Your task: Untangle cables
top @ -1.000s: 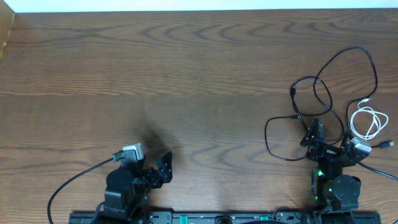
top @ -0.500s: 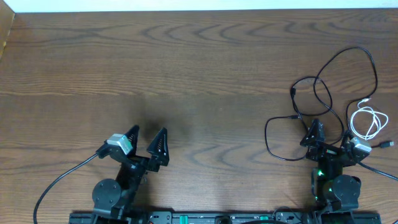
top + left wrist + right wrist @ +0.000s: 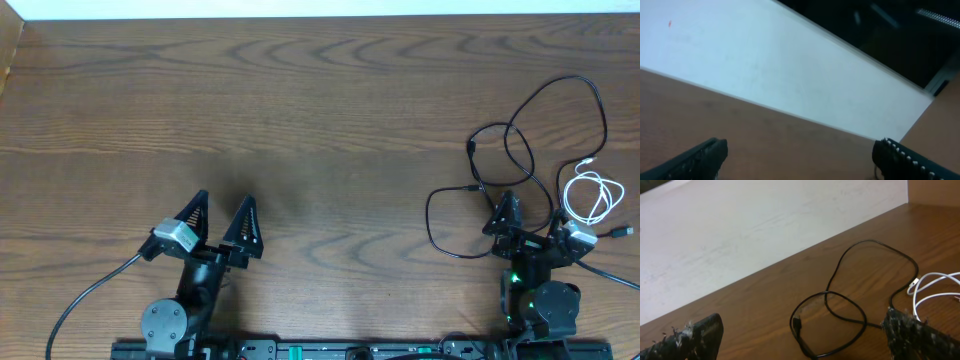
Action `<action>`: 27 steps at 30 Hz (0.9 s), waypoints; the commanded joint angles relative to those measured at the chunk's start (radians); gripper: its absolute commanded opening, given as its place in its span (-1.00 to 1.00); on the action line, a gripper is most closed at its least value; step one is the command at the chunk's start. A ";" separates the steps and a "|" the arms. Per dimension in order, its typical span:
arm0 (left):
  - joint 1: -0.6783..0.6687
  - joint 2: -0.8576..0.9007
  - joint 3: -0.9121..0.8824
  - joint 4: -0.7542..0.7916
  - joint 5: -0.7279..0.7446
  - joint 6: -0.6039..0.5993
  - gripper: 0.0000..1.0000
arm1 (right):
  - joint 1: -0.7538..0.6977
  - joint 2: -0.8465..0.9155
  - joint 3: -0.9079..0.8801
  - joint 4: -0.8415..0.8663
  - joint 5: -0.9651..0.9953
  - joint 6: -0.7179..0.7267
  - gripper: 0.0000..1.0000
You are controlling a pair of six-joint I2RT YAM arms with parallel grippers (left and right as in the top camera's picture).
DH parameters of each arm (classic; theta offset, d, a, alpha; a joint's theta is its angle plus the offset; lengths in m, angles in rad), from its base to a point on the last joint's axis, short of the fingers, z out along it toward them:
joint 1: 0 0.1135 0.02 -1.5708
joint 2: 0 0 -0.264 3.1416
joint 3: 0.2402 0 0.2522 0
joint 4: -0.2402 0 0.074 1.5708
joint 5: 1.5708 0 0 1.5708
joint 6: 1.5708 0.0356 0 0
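The right gripper was held well above the wooden table, its jaws spread wide with nothing between them. The black cables lay directly ahead of its fingertips as overlapping loops. In the wrist view, one loop carrying a small plug fell between the open fingers. The white cable lay coiled just off the gripper's right finger, close beside a black strand, though whether the two crossed could not be made out. The left gripper, equally wide open and empty, faced bare tabletop, with the cables well away to its right. The cords looked thin, light and limp, likely to slide on the wood and drag neighbouring loops along. A hold on a free stretch just behind a plug, clear of the crossings, seemed soundest.
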 commanded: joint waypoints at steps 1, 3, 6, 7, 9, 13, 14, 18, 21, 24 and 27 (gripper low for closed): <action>0.004 -0.005 -0.052 0.040 -0.010 0.010 0.96 | 0.005 -0.007 -0.001 -0.006 -0.002 0.002 0.98; 0.004 -0.005 -0.083 0.051 -0.010 0.010 0.96 | 0.005 -0.007 -0.001 -0.006 -0.002 0.001 0.99; 0.004 -0.005 -0.115 0.056 -0.010 0.010 0.96 | 0.005 -0.007 -0.001 -0.006 -0.002 0.001 0.99; 0.004 -0.005 -0.130 0.055 -0.010 0.010 0.96 | 0.005 -0.007 -0.001 -0.006 -0.002 0.001 0.98; 0.004 -0.005 -0.129 0.024 -0.010 0.010 0.96 | 0.005 -0.007 -0.001 -0.006 -0.002 0.001 0.98; 0.004 -0.005 -0.129 0.061 -0.010 0.010 0.96 | 0.005 -0.007 -0.001 -0.006 -0.002 0.001 0.98; 0.004 -0.005 -0.129 0.063 -0.010 0.010 0.96 | 0.005 -0.007 -0.001 -0.006 -0.002 0.001 0.99; 0.004 -0.005 -0.129 0.050 -0.010 0.010 0.96 | 0.005 -0.007 -0.001 -0.006 -0.002 0.002 0.98; 0.004 -0.005 -0.129 0.042 -0.010 0.010 0.96 | 0.005 -0.007 -0.001 -0.006 -0.002 0.001 0.98; 0.004 -0.005 -0.129 -0.008 -0.010 0.010 0.96 | 0.005 -0.007 -0.001 -0.006 -0.002 0.001 0.98; 0.008 -0.005 -0.129 -0.094 -0.010 0.010 0.96 | 0.005 -0.007 -0.001 -0.006 -0.002 0.001 0.99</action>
